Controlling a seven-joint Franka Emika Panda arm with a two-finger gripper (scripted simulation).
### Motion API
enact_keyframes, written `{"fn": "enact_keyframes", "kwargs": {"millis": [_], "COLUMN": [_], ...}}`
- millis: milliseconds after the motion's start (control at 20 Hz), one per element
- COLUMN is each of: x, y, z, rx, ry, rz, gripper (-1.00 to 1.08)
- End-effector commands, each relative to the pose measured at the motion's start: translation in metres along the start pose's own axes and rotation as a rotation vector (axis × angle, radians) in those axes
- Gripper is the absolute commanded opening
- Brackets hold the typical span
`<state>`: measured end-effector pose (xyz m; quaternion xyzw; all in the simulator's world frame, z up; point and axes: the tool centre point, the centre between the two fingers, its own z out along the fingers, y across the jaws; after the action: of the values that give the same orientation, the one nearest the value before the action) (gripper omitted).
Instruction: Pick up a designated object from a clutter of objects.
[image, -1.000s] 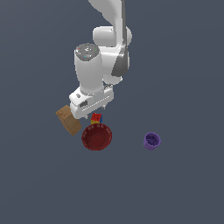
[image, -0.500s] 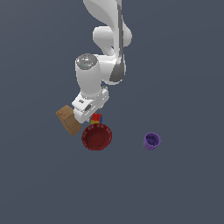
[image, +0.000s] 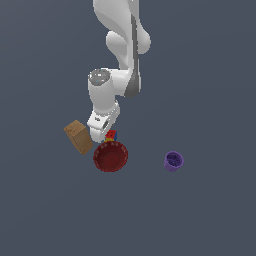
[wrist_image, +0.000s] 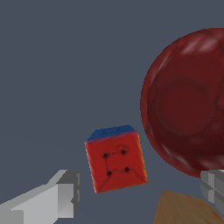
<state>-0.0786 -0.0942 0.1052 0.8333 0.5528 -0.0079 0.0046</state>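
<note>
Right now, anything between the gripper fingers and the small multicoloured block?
Nothing visible. In the wrist view the small multicoloured block sits in the open gap between the two grey fingers, untouched. The dark red round bowl lies close beside it and the tan brown box near one finger, neither between.

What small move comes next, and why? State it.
Probably descend straight onto the multicoloured block. The gripper is open, its fingers either side of the block without touching, with the dark red bowl and tan box crowding close.
</note>
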Motion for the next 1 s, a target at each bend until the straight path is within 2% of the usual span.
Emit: {"fn": "enact_keyframes", "kwargs": {"millis": [0, 450, 950], "x": [-0.002, -0.006, -0.006], "y": [-0.004, -0.014, -0.016], "z": [0.007, 0.02, 0.026], "rx": [-0.001, -0.002, -0.002], "ry": [0.005, 0.016, 0.018], "rz": [-0.052, -0.161, -0.173], "gripper": [1.0, 1.0, 1.0]}}
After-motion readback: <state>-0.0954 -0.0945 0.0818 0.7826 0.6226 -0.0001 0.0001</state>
